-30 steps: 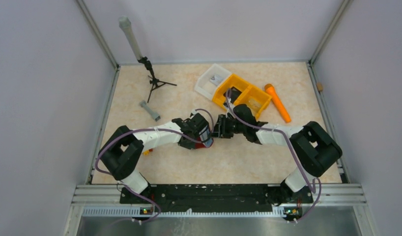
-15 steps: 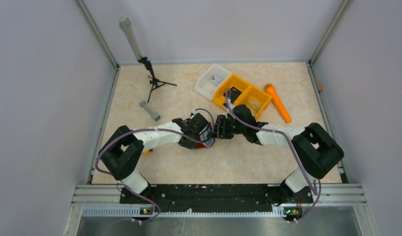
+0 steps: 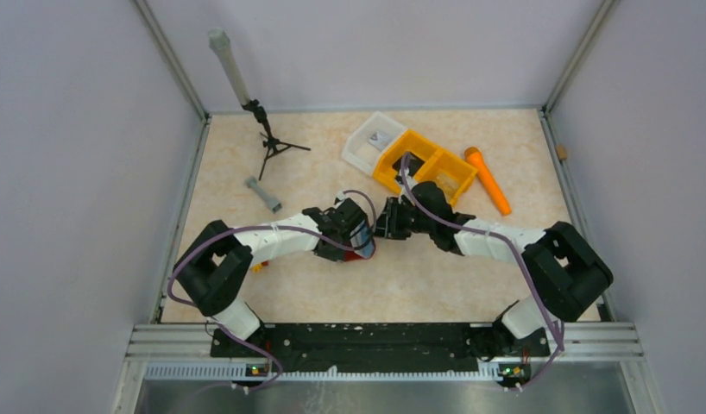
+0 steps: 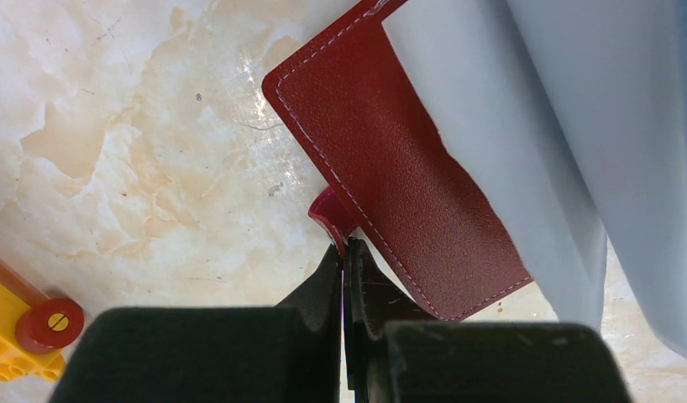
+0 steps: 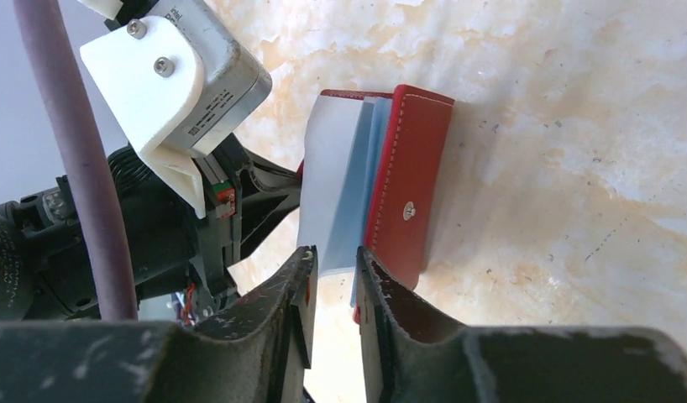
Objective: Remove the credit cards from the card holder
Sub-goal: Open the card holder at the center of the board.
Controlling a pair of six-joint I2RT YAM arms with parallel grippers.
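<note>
1. Plastic sleeves [image 5: 332,193], pale grey, were seen standing out of the opened dark red card holder [image 5: 407,176], which was kept between the two grippers near the middle of the table [image 3: 436,285].
2. No card was seen fully out, so the task was judged to be at its beginning; all cards were left to be pulled out.
3. The strap tab [image 4: 330,210] was pinched by the closed left gripper [image 4: 344,252].
4. The right gripper [image 5: 333,277] was set astride the sleeves' edge; a firm clamp could not be told.
5. No brand was readable; the small label [image 5: 207,109] on the left wrist was too small.
</note>
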